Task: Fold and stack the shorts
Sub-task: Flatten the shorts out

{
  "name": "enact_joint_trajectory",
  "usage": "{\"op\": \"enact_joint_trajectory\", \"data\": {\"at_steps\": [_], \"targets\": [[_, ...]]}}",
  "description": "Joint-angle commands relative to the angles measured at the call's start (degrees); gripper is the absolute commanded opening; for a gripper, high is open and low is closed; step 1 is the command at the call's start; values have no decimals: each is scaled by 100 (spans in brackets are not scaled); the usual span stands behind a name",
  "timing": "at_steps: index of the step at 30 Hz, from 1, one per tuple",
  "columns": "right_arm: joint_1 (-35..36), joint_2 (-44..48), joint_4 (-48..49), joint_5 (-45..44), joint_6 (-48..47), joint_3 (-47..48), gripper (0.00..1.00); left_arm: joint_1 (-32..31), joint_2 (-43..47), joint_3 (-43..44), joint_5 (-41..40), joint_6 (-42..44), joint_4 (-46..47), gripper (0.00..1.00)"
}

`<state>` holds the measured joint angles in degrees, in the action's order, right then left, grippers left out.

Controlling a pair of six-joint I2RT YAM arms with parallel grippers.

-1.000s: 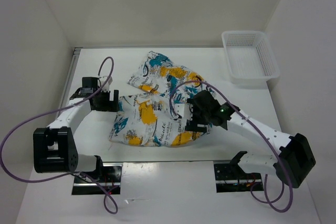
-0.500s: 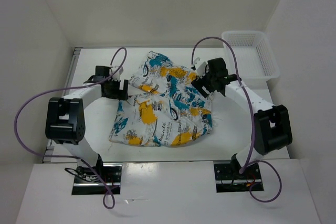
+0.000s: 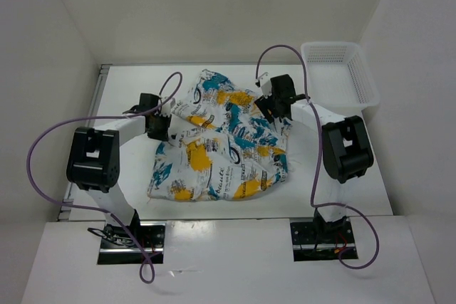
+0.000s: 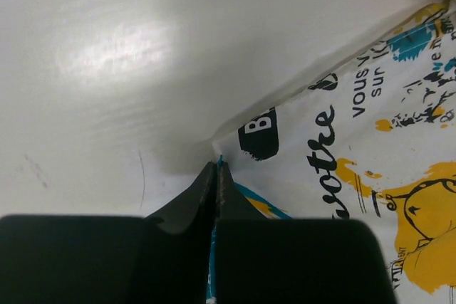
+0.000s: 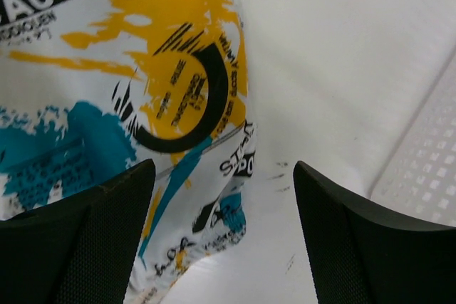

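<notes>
The shorts (image 3: 214, 144), white with teal, orange-yellow and black print, lie rumpled and spread in the middle of the table. My left gripper (image 3: 162, 130) is down at their left edge. In the left wrist view its jaws (image 4: 215, 170) are shut, with a thin teal-lined hem of the shorts (image 4: 342, 140) pinched between them. My right gripper (image 3: 276, 117) is at the shorts' upper right edge. In the right wrist view it (image 5: 222, 170) stands open, and a corner of the shorts (image 5: 178, 105) lies between its fingers, closer to the left one.
A white plastic mesh basket (image 3: 339, 76) stands at the back right of the table, and its rim (image 5: 427, 169) shows just right of my right gripper. White walls close in the table on three sides. Purple cables loop above both arms.
The left arm moved right to the shorts' left edge, and the right arm moved toward the back of the table. The left gripper went from open to shut on the left hem. The right gripper moved up beside the upper right corner.
</notes>
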<state>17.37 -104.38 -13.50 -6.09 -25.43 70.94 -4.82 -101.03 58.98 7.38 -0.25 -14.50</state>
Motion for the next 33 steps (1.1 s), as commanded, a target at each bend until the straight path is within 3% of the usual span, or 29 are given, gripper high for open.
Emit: {"op": "enact_joint_trajectory", "data": {"at_steps": [1,4,5,7,8,9,11,12,16,20,27,31,32,33], "targets": [[-31,-205,444,-200,293,491,82,103,338,-360,-682,25,-824,0],[-31,-364,444,-200,345,562,82,323,462,-361,-817,25,-1273,0],[-31,-425,383,-122,346,623,82,324,514,-361,-817,25,-1370,4],[-31,-486,383,-16,346,623,80,385,567,145,-76,25,-1652,24],[-31,-487,322,-15,346,623,80,455,637,366,304,25,-1652,45],[-31,-487,321,-15,346,623,80,595,577,595,969,25,-1452,59],[-31,-487,321,-15,346,570,80,596,305,1357,1292,25,-1075,90],[-31,-487,321,-15,285,570,80,648,121,1588,1354,25,-959,92],[-84,-434,321,37,284,518,80,596,-1134,2669,1144,25,-694,94],[-84,-434,321,37,223,413,80,421,-2024,3628,783,25,-1124,94],[-198,-592,190,275,153,483,79,69,-2157,3173,634,25,-1020,91],[-198,-716,128,389,39,483,77,69,-2105,2796,642,25,-1151,61],[-198,-716,128,389,-40,413,75,69,-1983,2699,642,25,-1151,44],[-198,-716,128,389,-111,316,73,69,-1895,2471,703,25,-1221,36]]}}
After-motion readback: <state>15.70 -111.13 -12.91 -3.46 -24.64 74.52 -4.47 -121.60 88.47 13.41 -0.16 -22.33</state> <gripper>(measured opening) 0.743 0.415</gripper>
